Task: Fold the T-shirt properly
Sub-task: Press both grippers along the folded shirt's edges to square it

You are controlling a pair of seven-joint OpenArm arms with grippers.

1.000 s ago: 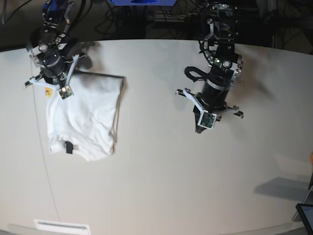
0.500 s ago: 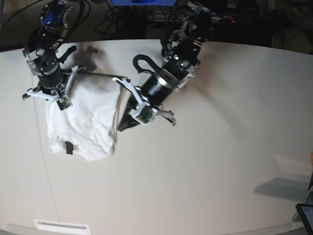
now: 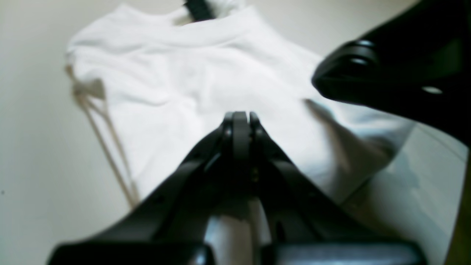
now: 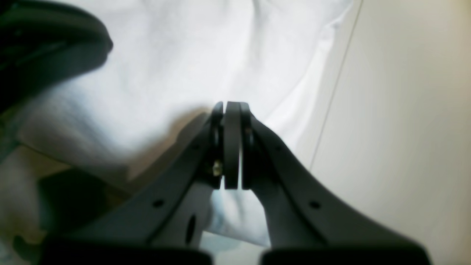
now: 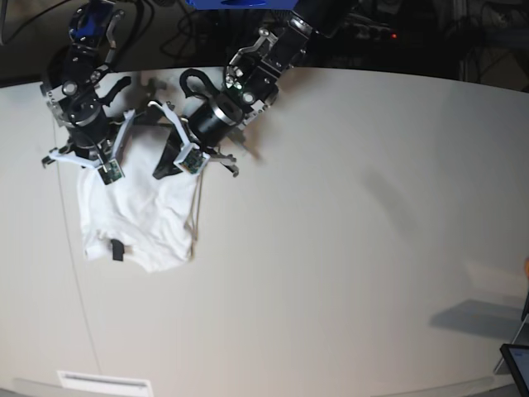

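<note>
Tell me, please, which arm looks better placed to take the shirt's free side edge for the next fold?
Probably the left. Its shut pincer hangs over the shirt near the edge facing mid-table, while the right pincer, also shut, sits over the far top corner.

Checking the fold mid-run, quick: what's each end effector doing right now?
Left end effector: closed, over the T-shirt, holding nothing visible.
Right end effector: closed, over the T-shirt, holding nothing visible.
</note>
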